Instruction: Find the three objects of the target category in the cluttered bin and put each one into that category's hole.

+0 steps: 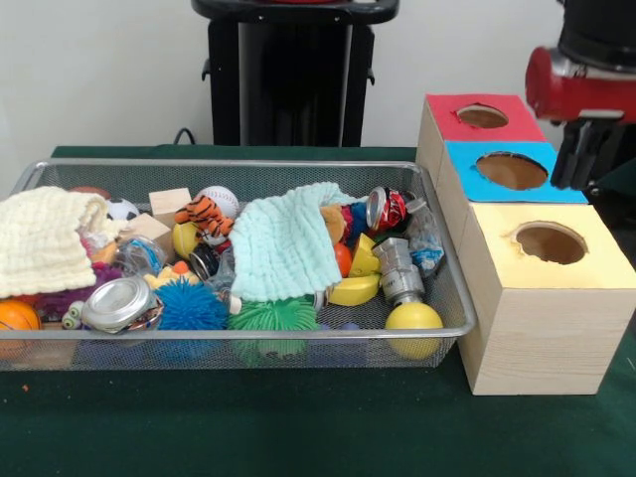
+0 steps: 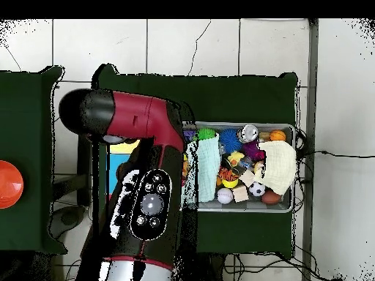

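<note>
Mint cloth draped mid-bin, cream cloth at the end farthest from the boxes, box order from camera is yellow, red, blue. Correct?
Not quite. The front view shows the yellow-topped box nearest, then the blue-topped box, then the red-topped box farthest. The mint cloth and cream cloth lie in the bin as you said.

Plain white wall (image 1: 99,70), dark green table covering (image 1: 248,427), pale tiled floor (image 2: 220,44) with cracks.

Bright, even indoor light; soft shadows.
</note>
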